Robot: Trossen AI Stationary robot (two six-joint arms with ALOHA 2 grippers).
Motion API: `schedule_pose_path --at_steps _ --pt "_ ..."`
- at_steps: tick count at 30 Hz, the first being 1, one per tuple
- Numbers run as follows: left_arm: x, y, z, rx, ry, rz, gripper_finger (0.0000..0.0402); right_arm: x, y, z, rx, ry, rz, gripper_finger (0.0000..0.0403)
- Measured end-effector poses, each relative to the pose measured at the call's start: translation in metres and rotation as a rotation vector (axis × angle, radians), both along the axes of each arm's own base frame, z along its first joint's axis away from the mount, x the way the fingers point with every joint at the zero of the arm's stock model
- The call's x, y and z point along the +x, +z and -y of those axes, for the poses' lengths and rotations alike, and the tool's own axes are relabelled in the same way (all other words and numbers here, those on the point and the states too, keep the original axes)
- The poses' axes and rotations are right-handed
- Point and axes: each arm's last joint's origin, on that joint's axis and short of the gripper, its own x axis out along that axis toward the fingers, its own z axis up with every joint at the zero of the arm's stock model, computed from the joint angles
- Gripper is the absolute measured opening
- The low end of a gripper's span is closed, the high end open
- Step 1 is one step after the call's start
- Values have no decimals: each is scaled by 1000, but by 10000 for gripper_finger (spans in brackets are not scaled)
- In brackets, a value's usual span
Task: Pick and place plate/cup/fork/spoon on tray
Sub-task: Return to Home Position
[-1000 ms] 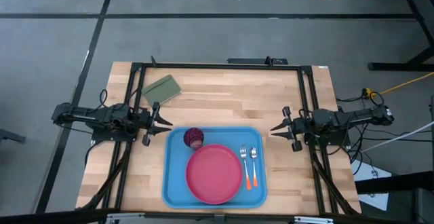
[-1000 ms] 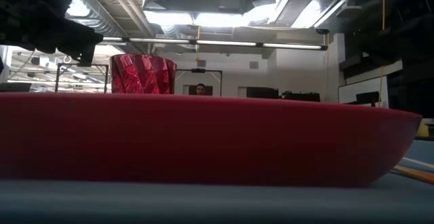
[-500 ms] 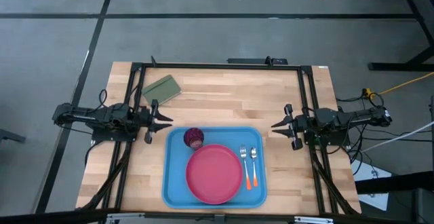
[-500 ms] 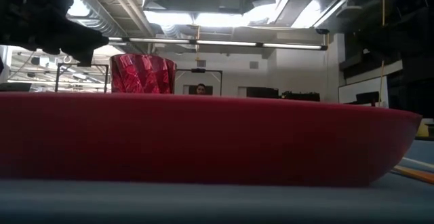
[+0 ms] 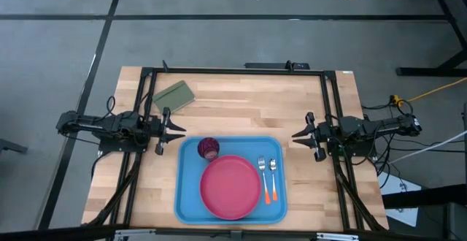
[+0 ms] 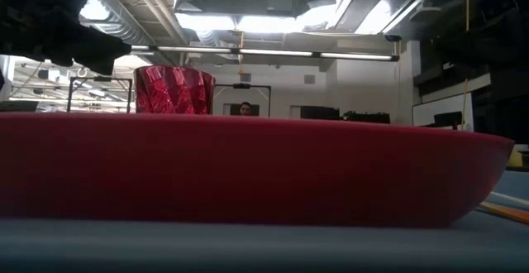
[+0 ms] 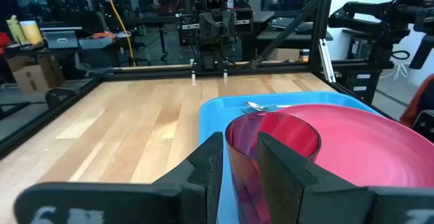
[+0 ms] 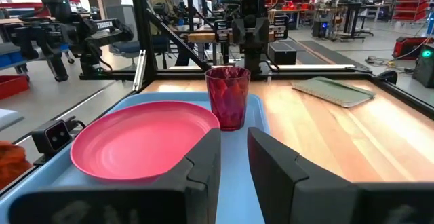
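The pink-red plate [image 5: 230, 186] lies flat in the middle of the light-blue tray [image 5: 182, 204]. The dark red cup [image 5: 209, 148] stands upright in the tray's far left corner. The fork [image 5: 263, 175] and the spoon [image 5: 273, 177] lie side by side in the tray, right of the plate, orange handles toward the near edge. My left gripper [image 5: 181, 133] hovers left of the tray, pointing at the cup [image 7: 285, 132], its fingers a narrow gap apart and empty. My right gripper [image 5: 294, 136] hovers right of the tray, also narrowly open and empty.
An olive-green pad [image 5: 172, 96] lies on the wood at the far left. The black frame rails [image 5: 233, 71] run along the table's far edge and sides. Bare wood lies between the tray and the far rail.
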Motion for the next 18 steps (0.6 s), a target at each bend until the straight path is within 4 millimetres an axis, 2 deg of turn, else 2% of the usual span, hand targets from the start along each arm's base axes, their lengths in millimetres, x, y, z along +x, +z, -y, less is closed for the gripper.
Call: schedule_pose_path --at_steps 7,13,18 --pt "0 0 0 0 0 0 83 -1 1 1 0 -5 11 79" --pt "0 0 0 0 0 0 83 -3 7 10 7 -90 74 79" --pt "0 0 0 0 1 0 83 -3 5 14 3 -130 59 79"
